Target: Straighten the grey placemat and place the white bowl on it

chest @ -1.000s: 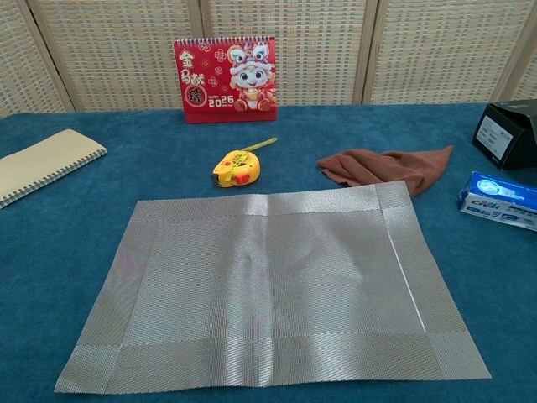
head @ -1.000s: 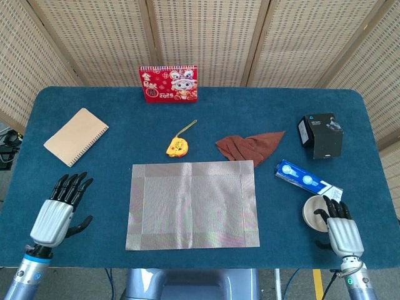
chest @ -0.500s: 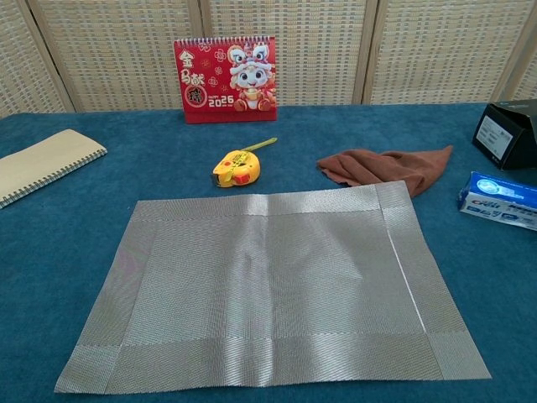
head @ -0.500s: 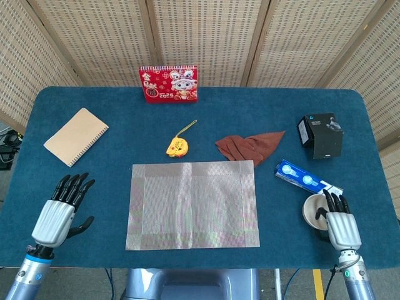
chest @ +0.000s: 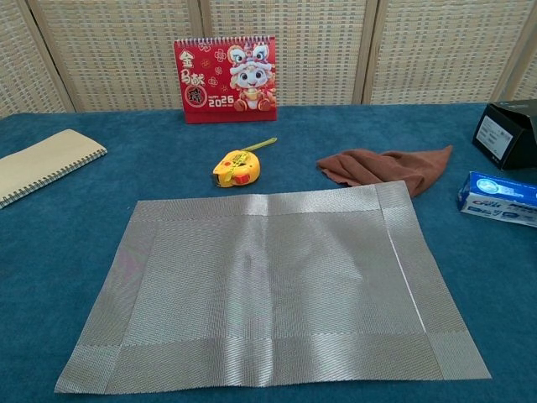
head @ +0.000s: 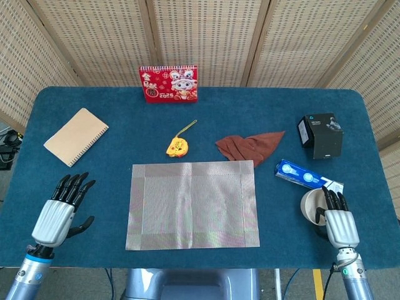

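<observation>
Grey placemat (head: 192, 204) lies flat and square near the front edge of the blue tabletop (head: 112, 169), midway between its side edges. The white bowl (head: 310, 204) sits near the front right corner, just in front of a blue-and-white box (head: 304, 177). The right hand (head: 337, 222) is at the bowl's near side with its fingers (head: 332, 200) over the rim; whether they grip it cannot be told. The left hand (head: 59, 210) hovers near the front left corner, fingers apart, holding nothing.
</observation>
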Controlling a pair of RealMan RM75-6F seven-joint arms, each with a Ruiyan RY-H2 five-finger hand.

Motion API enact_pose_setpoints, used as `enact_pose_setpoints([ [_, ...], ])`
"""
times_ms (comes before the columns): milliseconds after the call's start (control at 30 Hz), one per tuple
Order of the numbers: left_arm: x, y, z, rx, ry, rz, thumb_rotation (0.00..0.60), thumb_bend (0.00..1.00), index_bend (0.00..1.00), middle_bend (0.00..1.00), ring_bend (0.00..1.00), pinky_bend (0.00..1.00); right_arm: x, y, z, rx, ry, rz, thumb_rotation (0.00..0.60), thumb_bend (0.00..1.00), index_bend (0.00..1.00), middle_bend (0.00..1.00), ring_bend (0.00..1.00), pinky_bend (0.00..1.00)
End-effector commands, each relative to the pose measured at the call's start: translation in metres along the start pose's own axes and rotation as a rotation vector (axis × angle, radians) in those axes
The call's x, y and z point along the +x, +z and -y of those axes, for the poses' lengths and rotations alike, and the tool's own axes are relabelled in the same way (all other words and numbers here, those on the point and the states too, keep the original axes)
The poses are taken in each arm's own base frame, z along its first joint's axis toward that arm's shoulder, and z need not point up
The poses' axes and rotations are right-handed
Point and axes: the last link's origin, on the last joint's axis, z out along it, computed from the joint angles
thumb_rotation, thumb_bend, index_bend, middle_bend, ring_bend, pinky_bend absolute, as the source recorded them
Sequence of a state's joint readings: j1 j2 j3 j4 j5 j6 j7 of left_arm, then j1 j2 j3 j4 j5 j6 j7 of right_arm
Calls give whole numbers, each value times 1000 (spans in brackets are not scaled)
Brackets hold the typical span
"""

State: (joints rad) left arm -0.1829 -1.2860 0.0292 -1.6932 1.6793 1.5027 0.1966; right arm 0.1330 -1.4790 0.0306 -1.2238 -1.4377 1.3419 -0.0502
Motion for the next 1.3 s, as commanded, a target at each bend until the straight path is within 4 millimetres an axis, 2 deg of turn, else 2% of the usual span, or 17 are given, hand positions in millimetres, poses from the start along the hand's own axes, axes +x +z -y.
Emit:
enact_pose_setpoints([
  [33, 0, 0, 0, 1, 0, 2, 600, 247, 99, 0, 0, 0, 2, -1, 2, 11, 4, -6, 600, 520, 726, 99, 0, 0],
  [233, 0, 0, 0, 1, -1, 0, 600, 248, 100, 0, 0, 0, 9, -4, 10, 39, 2, -19, 600, 515, 725, 99, 0, 0],
  [400, 3, 0, 0, 2, -7, -9, 600, 247, 100, 0, 0, 0, 15, -4, 29, 99, -4, -32, 600, 509, 725, 99, 0, 0],
  [800, 10, 0, 5, 19, -27, -28, 600, 248, 103, 0, 0, 0, 23, 31, 110, 235, -12, -30, 600, 488, 725, 99, 0, 0],
  [1300, 15, 5, 18, 60, -53, -38, 600, 247, 105, 0, 0, 0, 8, 60, 196, 335, -21, 15, 600, 488, 725, 100, 0, 0],
])
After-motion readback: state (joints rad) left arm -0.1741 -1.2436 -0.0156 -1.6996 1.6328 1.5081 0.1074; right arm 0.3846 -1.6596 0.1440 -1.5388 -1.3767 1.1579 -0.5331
